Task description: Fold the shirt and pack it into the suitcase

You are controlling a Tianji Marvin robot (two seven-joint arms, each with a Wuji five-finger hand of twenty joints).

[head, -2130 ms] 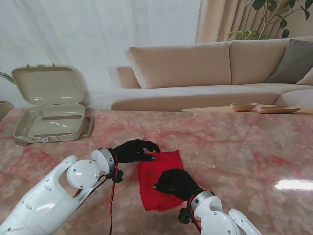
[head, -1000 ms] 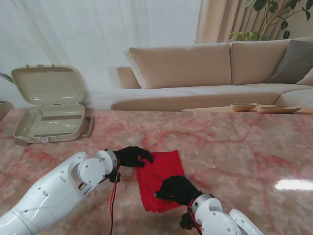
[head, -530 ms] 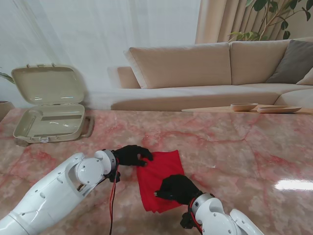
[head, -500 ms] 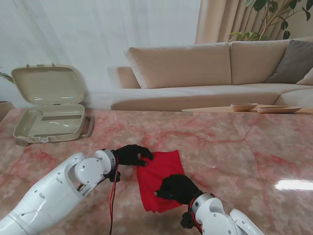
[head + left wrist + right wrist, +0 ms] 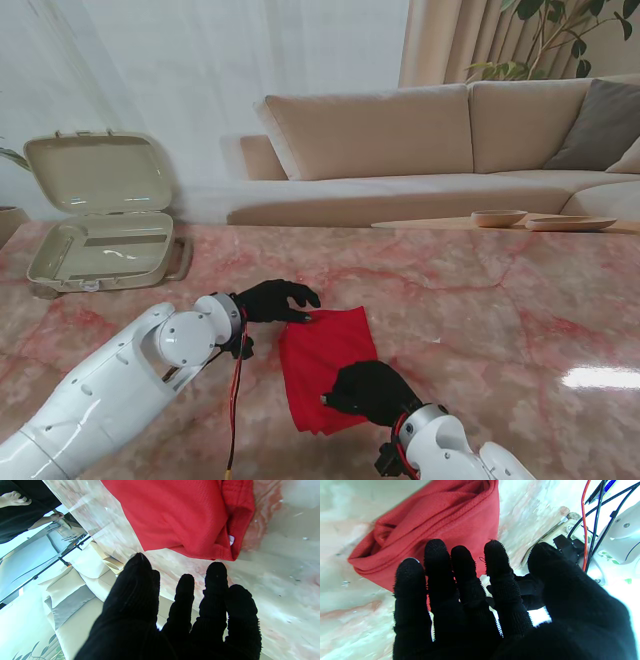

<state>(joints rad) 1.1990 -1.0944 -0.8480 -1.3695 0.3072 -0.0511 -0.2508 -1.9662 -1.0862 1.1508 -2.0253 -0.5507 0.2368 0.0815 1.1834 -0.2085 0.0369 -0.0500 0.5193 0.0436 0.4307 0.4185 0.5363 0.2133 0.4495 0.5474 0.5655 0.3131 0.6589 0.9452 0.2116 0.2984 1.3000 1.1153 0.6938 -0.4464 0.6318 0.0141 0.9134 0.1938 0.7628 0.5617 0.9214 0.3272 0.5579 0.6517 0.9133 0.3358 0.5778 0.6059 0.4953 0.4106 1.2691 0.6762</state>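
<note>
On pink marble table (image 5: 480,300), folded red shirt (image 5: 325,360); beige sofa (image 5: 400,150) behind.

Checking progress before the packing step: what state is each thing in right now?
shirt: folded into a small bundle, lying on the table, not packed.
suitcase: lid open, nothing red inside.
left hand: open, fingers spread at the shirt's edge.
right hand: open, resting over the shirt's near edge.
</note>
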